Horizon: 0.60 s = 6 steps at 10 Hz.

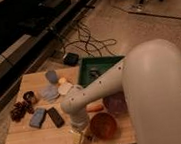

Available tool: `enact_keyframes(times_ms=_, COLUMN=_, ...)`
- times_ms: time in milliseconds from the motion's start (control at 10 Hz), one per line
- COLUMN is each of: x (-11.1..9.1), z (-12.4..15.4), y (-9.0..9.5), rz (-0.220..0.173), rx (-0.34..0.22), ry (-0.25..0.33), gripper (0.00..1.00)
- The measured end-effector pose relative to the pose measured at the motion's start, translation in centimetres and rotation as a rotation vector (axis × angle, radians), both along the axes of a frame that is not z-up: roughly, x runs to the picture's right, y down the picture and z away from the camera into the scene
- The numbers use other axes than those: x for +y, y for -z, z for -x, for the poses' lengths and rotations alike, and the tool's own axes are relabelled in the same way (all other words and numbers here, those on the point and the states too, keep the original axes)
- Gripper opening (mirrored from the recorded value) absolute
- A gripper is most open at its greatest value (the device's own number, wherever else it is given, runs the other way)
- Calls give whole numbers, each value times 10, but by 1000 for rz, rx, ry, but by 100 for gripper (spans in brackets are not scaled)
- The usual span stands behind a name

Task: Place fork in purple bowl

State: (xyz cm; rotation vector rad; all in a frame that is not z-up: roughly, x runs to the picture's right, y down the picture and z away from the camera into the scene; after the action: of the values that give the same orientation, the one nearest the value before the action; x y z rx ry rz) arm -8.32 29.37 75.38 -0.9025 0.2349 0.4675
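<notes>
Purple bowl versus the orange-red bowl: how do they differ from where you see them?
The purple bowl is dark and sits farther back, partly hidden by the arm; the orange-red bowl is bright, nearer the front table edge, and in fuller view. The gripper hangs beside the orange-red bowl, farther from the purple bowl. Both are round, upright and similar in size.

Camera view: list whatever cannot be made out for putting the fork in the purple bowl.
- fork: not findable; too small, or under the arm.
- purple bowl: right side and much of its inside covered by the arm.
- gripper: low over the table front, beside the orange-red bowl; its wrist hides what lies beneath it.
- green tray: near corner behind the arm.
</notes>
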Motion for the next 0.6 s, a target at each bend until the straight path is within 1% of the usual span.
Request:
enact_keyframes(times_ms=100, x=1, z=1, y=-2, rz=2, rx=1, ry=13, gripper=80)
enact_keyframes(times_ms=600, x=13, z=14, y=-11, rz=25, rx=16, ry=119, gripper=80)
